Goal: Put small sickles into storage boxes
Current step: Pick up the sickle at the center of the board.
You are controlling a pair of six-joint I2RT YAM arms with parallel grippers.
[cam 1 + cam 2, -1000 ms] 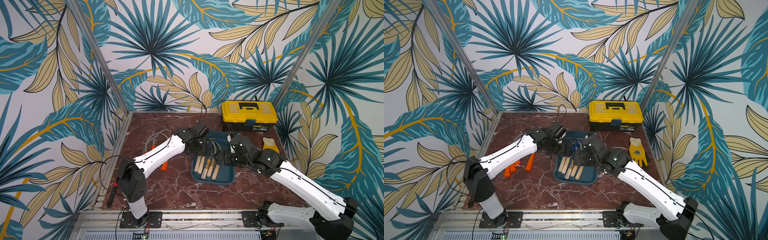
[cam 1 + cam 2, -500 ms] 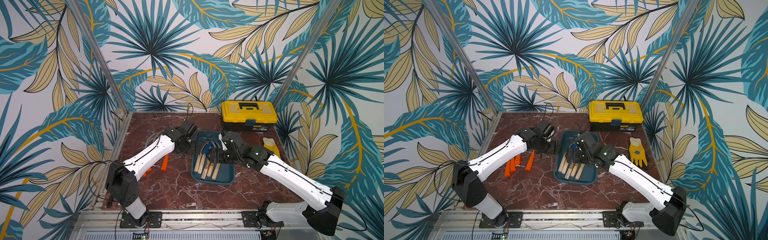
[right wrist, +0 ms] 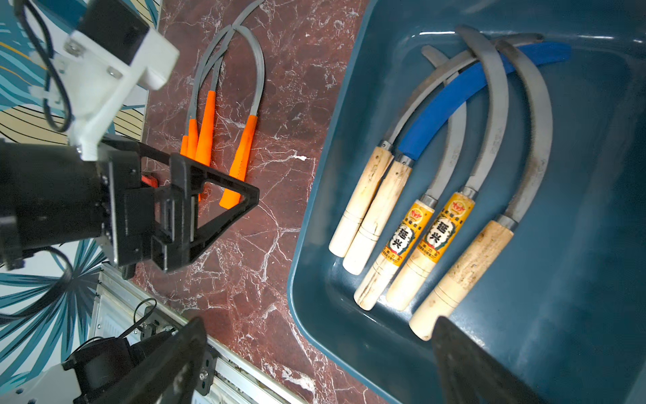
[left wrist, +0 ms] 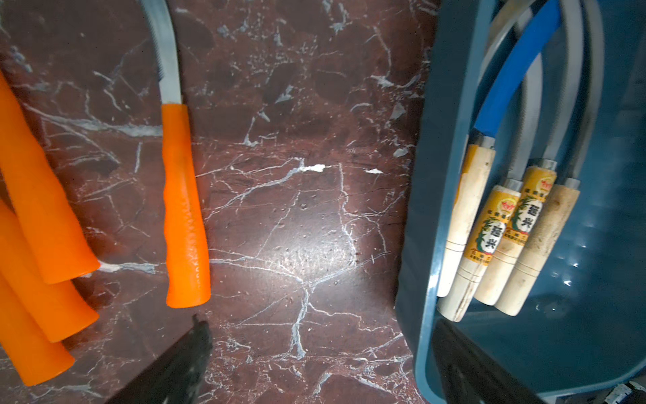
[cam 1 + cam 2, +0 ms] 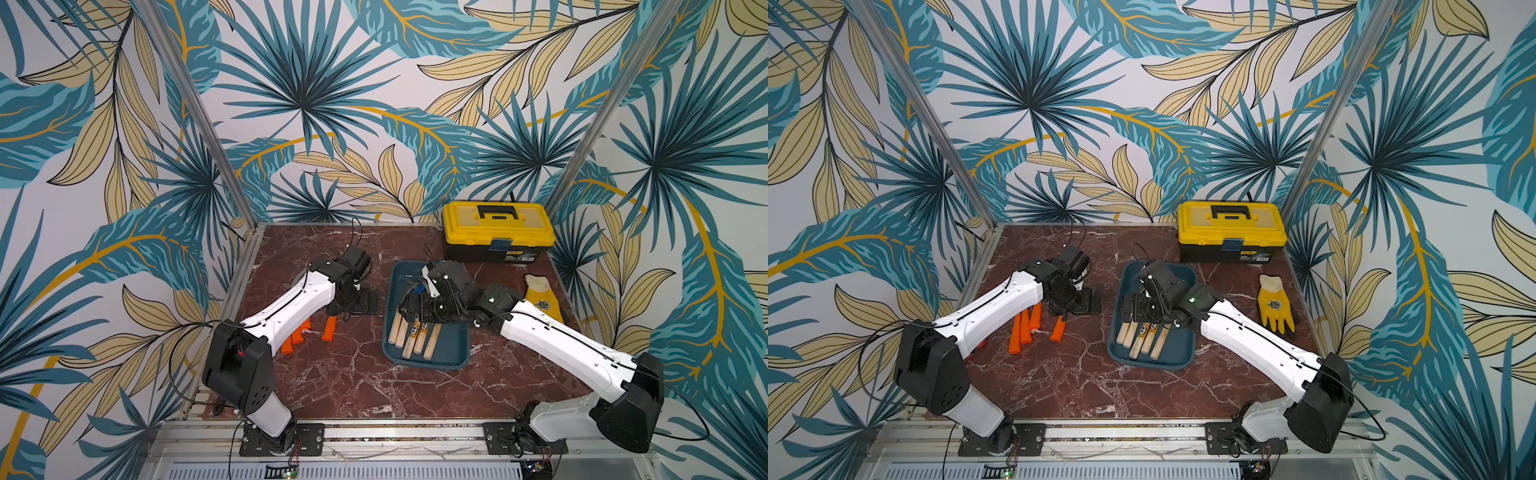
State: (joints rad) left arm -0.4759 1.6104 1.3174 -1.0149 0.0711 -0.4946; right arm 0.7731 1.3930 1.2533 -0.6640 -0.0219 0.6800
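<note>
The dark teal storage box lies mid-table and holds several wood-handled small sickles, one with a blue blade. Several orange-handled sickles lie on the marble to its left, one apart from the others. My left gripper hangs open and empty over bare marble between that sickle and the box. Open and empty too, my right gripper hovers over the box's left rim, above the wooden handles.
A yellow-and-black toolbox stands shut at the back right. A yellow glove lies right of the box, beside my right arm. Metal frame rails border the marble top on all sides.
My left gripper has swung left, away from the box, to beside the orange-handled sickles. My right gripper has shifted a little left over the box. Both stayed open.
</note>
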